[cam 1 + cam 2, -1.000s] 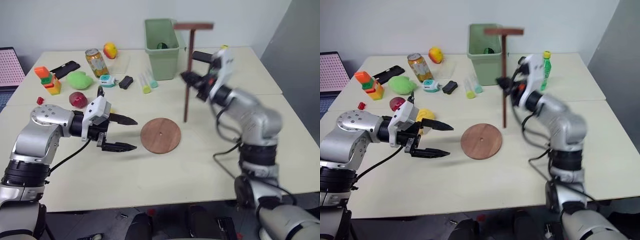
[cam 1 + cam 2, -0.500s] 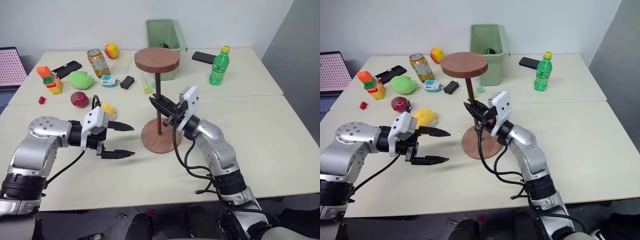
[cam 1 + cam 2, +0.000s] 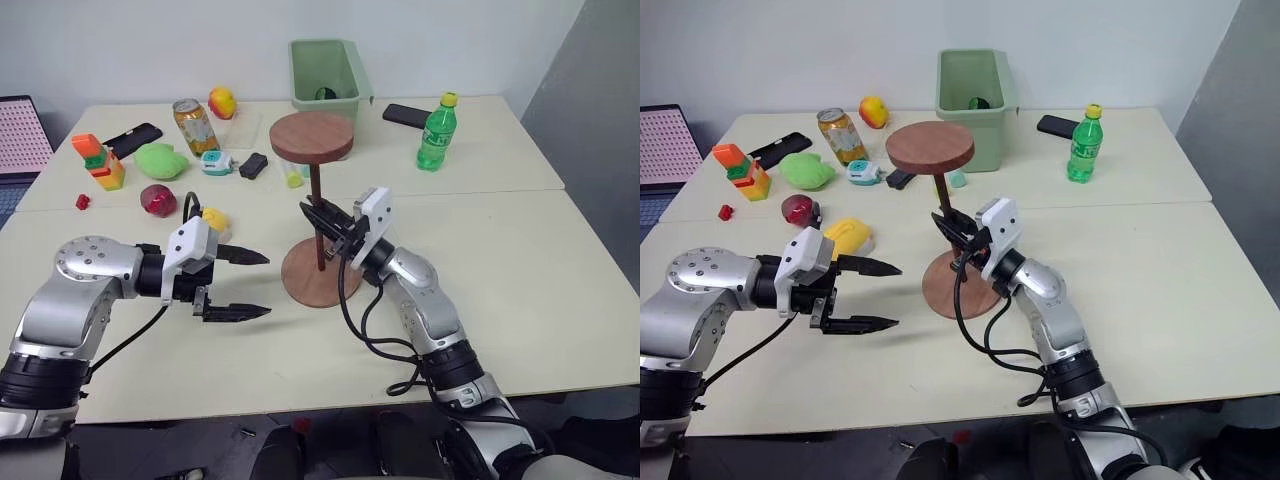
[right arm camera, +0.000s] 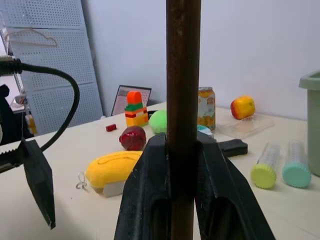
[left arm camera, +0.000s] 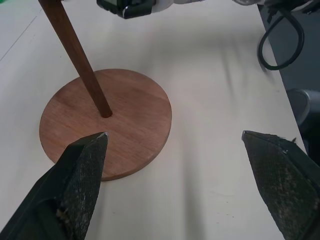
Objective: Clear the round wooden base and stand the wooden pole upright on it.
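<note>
The round wooden base lies flat on the table's middle with nothing else on it. The wooden pole stands nearly upright on it, its lower end at the centre hole and its fixed disc on top. My right gripper is shut on the pole's shaft about halfway up; the right wrist view shows both fingers clamping the pole. My left gripper hovers open just left of the base, holding nothing, and its fingertips frame the base.
A green bin stands behind the base. A green bottle and a black phone are at the back right. A can, a yellow toy, a red fruit and a block tower fill the left side.
My right gripper carried the pole leftward and down from behind and right of the base, setting its lower end on the base's centre. The left gripper stayed open and almost still.
</note>
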Robot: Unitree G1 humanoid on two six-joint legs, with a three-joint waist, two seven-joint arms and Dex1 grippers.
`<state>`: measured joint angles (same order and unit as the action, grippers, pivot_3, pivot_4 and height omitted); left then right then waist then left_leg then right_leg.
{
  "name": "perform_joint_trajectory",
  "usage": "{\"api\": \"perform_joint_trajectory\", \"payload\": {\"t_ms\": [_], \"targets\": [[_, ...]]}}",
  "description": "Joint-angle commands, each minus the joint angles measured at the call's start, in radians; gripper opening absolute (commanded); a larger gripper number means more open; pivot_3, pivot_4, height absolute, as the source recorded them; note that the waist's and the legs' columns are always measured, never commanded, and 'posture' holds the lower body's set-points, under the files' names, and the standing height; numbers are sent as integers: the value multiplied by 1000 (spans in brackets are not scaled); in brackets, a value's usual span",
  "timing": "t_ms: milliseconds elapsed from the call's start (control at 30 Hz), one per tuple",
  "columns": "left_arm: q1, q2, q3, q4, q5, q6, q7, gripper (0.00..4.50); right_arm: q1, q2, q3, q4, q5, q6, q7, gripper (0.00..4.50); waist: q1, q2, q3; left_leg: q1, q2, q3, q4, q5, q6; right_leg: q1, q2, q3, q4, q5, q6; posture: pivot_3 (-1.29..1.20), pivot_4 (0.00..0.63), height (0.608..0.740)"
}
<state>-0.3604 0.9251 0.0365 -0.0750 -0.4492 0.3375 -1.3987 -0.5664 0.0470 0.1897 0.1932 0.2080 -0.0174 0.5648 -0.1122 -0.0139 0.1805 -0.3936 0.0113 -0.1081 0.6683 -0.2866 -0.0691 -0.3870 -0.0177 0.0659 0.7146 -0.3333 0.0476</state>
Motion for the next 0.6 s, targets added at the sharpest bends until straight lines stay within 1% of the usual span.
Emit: {"api": "perform_joint_trajectory", "payload": {"t_ms": [33, 200, 400, 600], "targets": [[3, 11, 32, -43, -18, -5, 9, 4500, 32, -15, 5, 22, -26, -16, -4, 244, 1, 0, 0, 0, 0, 0, 0, 0, 0, 0, 0, 0, 0, 0, 0, 0, 150, 740], [-1, 5, 19, -43, -17, -9, 10, 4500, 69, -31, 34, 6, -42, -27, 6, 244, 1, 0, 0, 2, 0, 0, -1, 0, 0, 2, 0, 0, 0, 0, 0, 0, 150, 740], [-17, -9, 8, -39, -12, -8, 19, 4500, 134, -81, 80, -14, -63, -23, 46, 244, 8, 0, -1, 3, 0, 0, -2, 0, 0, 3, 0, 0, -1, 0, 0, 0, 150, 740], [-13, -9, 9, -42, -9, -6, 22, 4500, 118, -86, 83, 48, -68, 21, 27, 244, 21, -1, -3, 6, 0, 0, -3, 0, 0, 6, 0, 0, -3, 0, 0, 0, 150, 740]]}}
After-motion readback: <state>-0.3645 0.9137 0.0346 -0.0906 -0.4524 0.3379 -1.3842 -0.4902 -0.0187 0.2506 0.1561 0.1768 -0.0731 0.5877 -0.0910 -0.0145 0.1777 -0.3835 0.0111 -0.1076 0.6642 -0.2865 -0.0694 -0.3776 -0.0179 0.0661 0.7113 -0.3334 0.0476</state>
